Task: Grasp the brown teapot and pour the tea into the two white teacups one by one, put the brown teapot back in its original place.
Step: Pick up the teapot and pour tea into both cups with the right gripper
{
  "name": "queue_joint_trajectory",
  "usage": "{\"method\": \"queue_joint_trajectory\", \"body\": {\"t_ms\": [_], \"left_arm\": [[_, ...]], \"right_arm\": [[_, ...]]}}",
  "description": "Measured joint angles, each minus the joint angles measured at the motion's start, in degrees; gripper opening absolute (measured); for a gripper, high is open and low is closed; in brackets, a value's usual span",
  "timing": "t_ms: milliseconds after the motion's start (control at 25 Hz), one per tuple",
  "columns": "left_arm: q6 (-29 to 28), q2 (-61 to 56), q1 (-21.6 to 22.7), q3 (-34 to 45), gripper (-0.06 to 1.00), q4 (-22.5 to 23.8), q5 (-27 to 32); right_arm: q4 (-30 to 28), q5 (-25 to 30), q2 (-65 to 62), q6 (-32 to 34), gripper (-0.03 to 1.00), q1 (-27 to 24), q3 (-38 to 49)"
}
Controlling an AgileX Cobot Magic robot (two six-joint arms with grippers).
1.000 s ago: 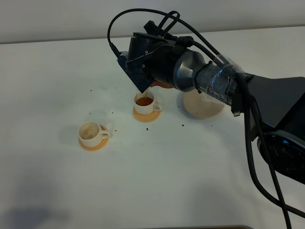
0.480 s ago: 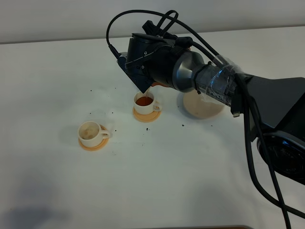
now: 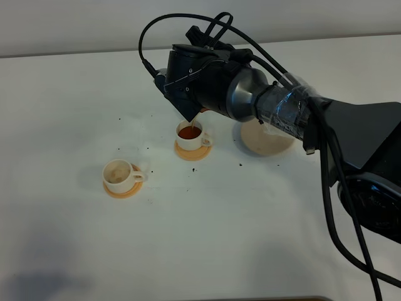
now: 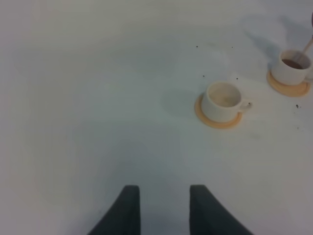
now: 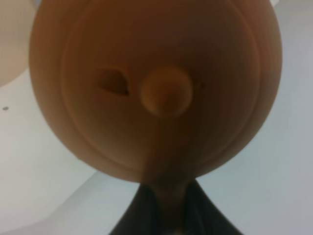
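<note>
1. Over the last second the right arm [image 3: 250, 97] has rolled and lifted slightly. The teapot [image 5: 156, 88] stays tipped over the first cup [image 3: 190, 135], just beside the disc [image 3: 266, 139].
2. The right gripper [image 5: 167, 208] is clamped tight on the teapot's handle.
3. The step in hand is the first pour, and the cup looks full.
4. The next move is to level the teapot and carry it to the empty cup [image 3: 118, 175], farther from the disc, without dripping.
5. The left gripper [image 4: 160, 208] has its jaws parted and holds nothing.

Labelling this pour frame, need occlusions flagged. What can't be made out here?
- Right wrist: the brown teapot, close and blurred, blocks the filled cup below it; the right gripper is cut off by the frame edge.
- Exterior high: the right arm hides nearly all the teapot, spout included, and part of the beige coaster.
- Left wrist: the filled cup is too small to judge its level.
</note>
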Motion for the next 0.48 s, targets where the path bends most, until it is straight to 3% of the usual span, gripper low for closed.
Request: {"method": "queue_joint_trajectory", "body": {"t_ms": [480], "left_arm": [[0.00, 0.00, 0.00, 0.00, 0.25, 0.00, 0.00]], "right_arm": [[-0.71, -0.44, 0.00, -0.66, 0.09, 0.29, 0.00]]}}
